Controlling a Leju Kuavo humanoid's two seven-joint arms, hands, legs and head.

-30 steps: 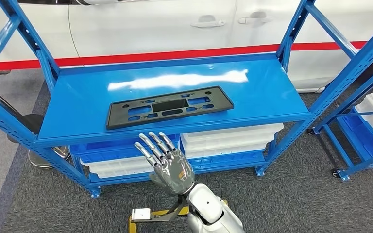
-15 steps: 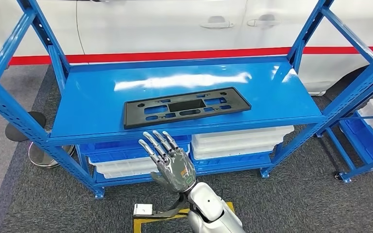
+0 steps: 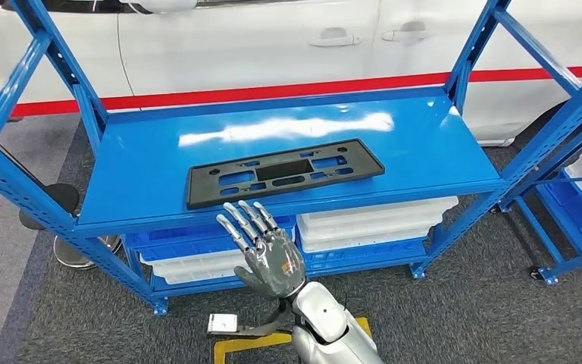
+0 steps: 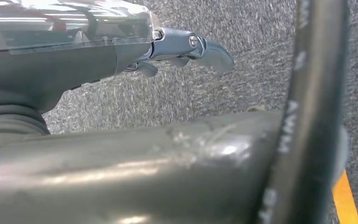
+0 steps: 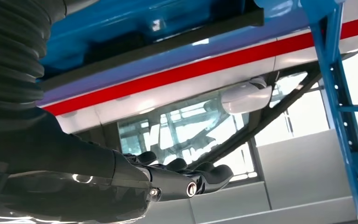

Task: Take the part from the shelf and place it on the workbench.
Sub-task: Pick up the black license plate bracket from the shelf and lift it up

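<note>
Black part (image 3: 284, 171) lies on the blue shelf (image 3: 144, 163); right hand (image 3: 267, 254), empty with fingers spread, has edged closer, grasp pending.

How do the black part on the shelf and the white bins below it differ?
The black part is a flat, slotted plate lying alone on the top blue shelf; the white bins are deep, solid-walled, stacked on the lower level. The part is angled; the bins sit square.
</note>
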